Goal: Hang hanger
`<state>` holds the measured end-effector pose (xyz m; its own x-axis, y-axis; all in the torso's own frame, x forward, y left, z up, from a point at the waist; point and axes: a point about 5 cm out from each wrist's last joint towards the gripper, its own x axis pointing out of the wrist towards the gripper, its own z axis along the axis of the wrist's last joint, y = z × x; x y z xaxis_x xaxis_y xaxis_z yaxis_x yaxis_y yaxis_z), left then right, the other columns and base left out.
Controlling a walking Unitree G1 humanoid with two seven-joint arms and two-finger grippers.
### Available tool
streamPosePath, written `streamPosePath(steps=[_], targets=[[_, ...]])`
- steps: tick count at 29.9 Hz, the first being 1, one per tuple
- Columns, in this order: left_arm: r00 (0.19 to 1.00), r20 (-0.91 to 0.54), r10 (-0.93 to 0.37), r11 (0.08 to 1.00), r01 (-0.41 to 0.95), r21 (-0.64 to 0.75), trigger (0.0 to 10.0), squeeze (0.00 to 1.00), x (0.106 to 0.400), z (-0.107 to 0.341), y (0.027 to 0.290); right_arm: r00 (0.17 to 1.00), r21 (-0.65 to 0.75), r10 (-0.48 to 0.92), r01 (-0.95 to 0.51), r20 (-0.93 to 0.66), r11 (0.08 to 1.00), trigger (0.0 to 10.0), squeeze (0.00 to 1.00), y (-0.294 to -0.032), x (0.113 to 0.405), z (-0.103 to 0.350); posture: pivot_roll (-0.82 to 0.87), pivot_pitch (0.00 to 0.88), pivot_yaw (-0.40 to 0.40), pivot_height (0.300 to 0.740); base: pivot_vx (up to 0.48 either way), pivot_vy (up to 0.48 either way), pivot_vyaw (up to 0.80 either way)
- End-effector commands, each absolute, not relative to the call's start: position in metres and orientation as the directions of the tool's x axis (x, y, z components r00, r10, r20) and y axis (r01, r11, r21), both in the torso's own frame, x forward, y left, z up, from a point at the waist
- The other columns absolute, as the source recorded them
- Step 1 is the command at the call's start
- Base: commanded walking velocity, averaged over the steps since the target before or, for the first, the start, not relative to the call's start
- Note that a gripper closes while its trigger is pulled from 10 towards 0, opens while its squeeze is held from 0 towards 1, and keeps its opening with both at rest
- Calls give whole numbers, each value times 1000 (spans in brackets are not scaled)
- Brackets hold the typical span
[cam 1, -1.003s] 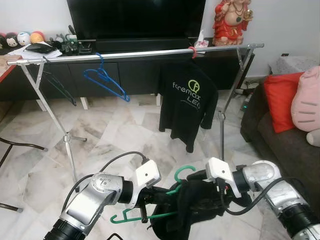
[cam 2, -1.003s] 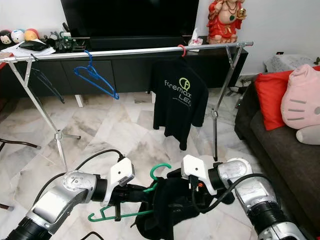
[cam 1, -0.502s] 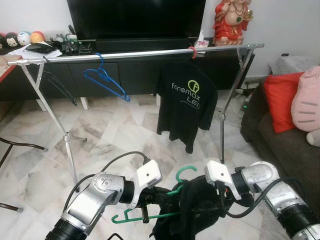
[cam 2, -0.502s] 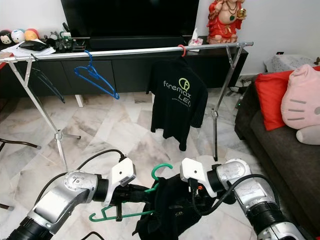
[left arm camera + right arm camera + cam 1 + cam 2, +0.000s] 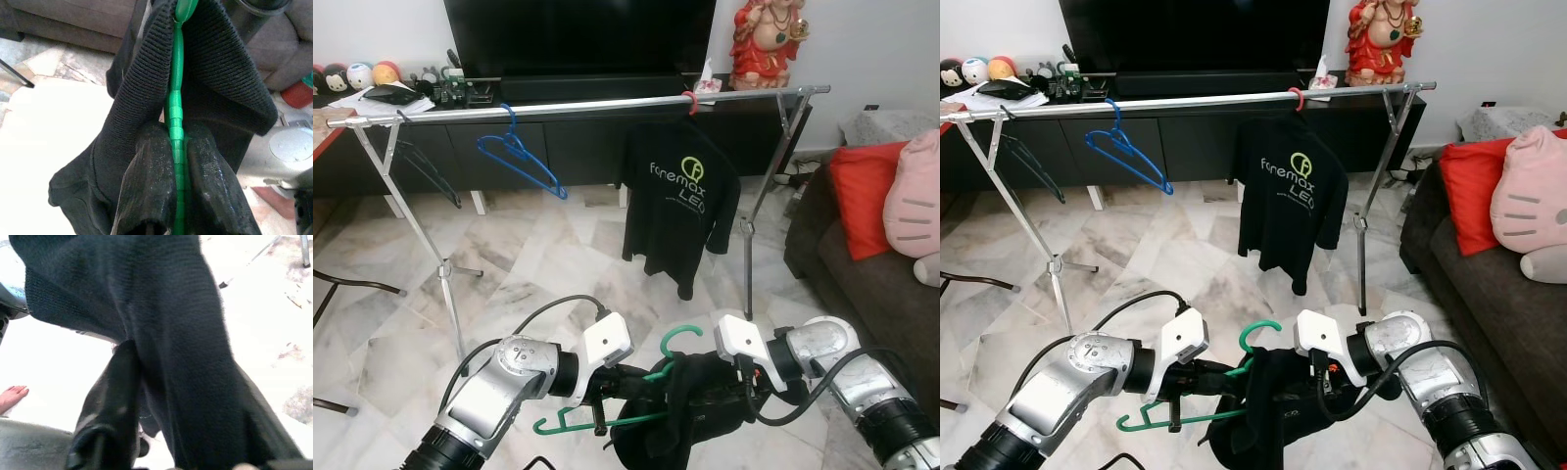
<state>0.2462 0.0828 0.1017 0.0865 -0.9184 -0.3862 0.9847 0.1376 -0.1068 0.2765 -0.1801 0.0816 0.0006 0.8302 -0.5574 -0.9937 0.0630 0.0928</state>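
Marble-floored living room, long silver clothes rail [image 5: 578, 105] far | left gripper [image 5: 176, 161] clamps green plastic hanger [image 5: 636, 377] | right gripper [image 5: 146, 382] pinches black knit garment [image 5: 1278, 411] | step: dressing hanger | next: lift hook onto rail.

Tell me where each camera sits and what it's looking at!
Left eye view: on the head, looking down at the clothes rail and hung black shirt; both silver arms show.
Right eye view: beside it, same scene, same arms.
Left wrist view: on the left arm, looking along the left tool, shut on the green hanger.
Right wrist view: on the right arm, looking along the right tool, gripping the dark garment.
Shared: hanger and garment appear in eye and wrist views.
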Motion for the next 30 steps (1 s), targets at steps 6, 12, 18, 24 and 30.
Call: streamPosePath(steps=[6, 12, 18, 24, 30], targets=[[86, -367, -926, 110, 993, -44, 10000, 0, 251, 113, 79, -6, 84, 831, -995, -557, 49, 0, 0, -178, 279, 85, -2, 0, 7, 716, 0, 0, 0], [101, -360, -927, 118, 993, -24, 10000, 0, 253, 115, 78, 8, 74, 833, -996, -554, 59, 0, 0, -176, 280, 83, 1, 0, 8, 716, 0, 0, 0], [101, -360, -927, 118, 993, -24, 10000, 0, 253, 115, 78, 8, 74, 833, -996, -554, 59, 0, 0, -176, 280, 83, 1, 0, 8, 716, 0, 0, 0], [101, -360, -927, 118, 993, -24, 10000, 0, 253, 115, 78, 8, 74, 833, -996, -554, 59, 0, 0, -176, 280, 83, 1, 0, 8, 716, 0, 0, 0], [101, -360, -927, 118, 993, -24, 10000, 0, 253, 115, 78, 8, 74, 833, -996, -554, 59, 0, 0, -176, 280, 83, 1, 0, 8, 716, 0, 0, 0]])
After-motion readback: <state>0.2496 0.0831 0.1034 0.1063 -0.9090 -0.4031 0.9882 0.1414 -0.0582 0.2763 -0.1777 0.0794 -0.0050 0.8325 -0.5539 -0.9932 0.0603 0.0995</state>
